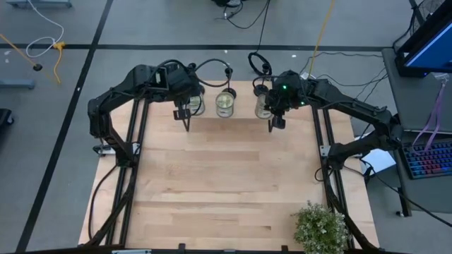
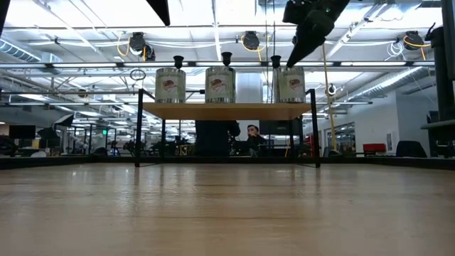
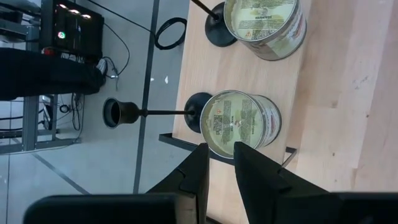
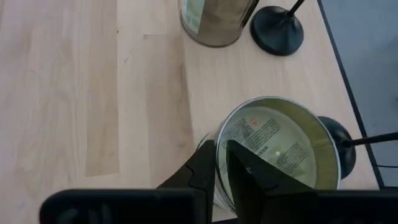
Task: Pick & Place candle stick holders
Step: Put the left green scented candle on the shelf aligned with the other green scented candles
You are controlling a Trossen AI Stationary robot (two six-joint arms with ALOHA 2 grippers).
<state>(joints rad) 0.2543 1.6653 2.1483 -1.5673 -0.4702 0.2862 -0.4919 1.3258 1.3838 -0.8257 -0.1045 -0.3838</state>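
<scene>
Standing upright, stems vertical: your three candle stick holders [image 2: 227,60] behind jars [image 1: 226,104], 12 o'clock. Left tool [image 1: 186,118] slightly parted, empty; right tool [image 1: 272,121] nearly closed, pinching the rightmost jar's rim.

The high view looks straight down from above, taking in the whole wooden surface [image 1: 226,176] and the floor around it.

The low view sits at surface height, facing level across the boards toward the far edge, where three jars [image 2: 220,84] stand in a row — the room lies beyond.

The left wrist view looks down from close above onto the leftmost jar [image 3: 241,122] and the candle stick holder [image 3: 155,113] behind it (another jar shows at the frame edge).

The right wrist view hangs nearer still over the rightmost jar [image 4: 278,149].

All four views share that jar row at the far edge.
</scene>
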